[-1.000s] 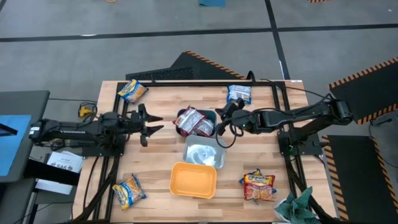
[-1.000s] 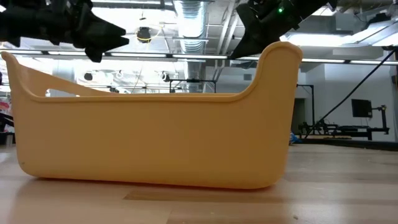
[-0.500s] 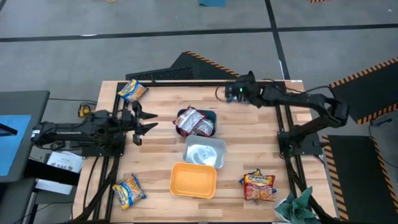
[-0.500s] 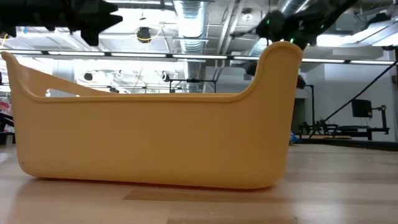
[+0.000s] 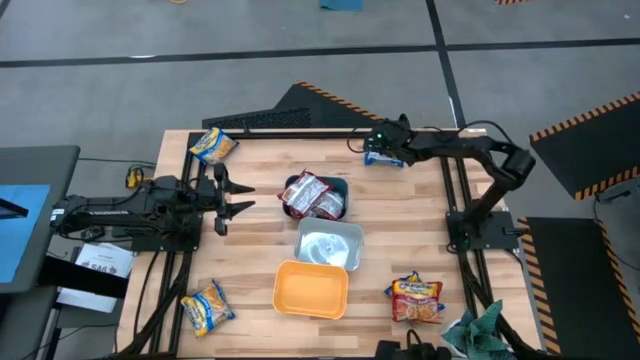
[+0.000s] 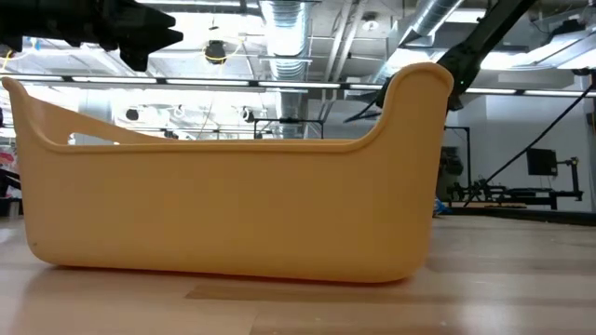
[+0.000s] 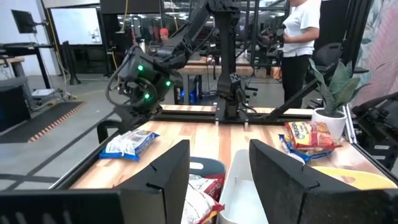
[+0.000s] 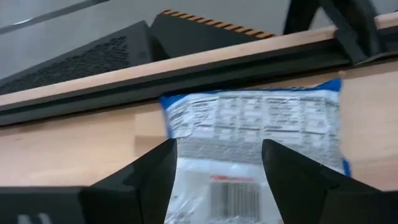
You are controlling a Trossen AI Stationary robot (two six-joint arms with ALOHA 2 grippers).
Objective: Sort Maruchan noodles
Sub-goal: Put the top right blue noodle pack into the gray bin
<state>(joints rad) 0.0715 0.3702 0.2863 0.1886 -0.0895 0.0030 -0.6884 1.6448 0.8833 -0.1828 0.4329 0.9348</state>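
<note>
A blue-white noodle packet (image 5: 386, 151) lies flat near the table's far edge. My right gripper (image 8: 221, 171) hangs open just over it, slanting down, one finger over each side of the packet's (image 8: 249, 124) near part. Two red-silver packets (image 5: 313, 195) lie in the teal tub (image 5: 340, 186). Yellow packets lie at the far left (image 5: 212, 145) and near left (image 5: 207, 306), and an orange-red packet (image 5: 415, 298) at the near right. My left gripper (image 5: 236, 196) waits open, held level at the left above the table.
A pale-blue tub (image 5: 328, 245) and an orange tub (image 5: 311, 290) stand in a row with the teal tub mid-table. A potted green plant stands at the near right corner. A black frame rail (image 8: 186, 71) runs along the far edge. A person (image 7: 300, 37) stands beyond the table.
My right gripper has swung from above the teal tub toward the table's far edge, sunk down over the blue-white packet, rolled its wrist and opened. My left gripper has drawn back a little toward the left edge. No packet has moved.
</note>
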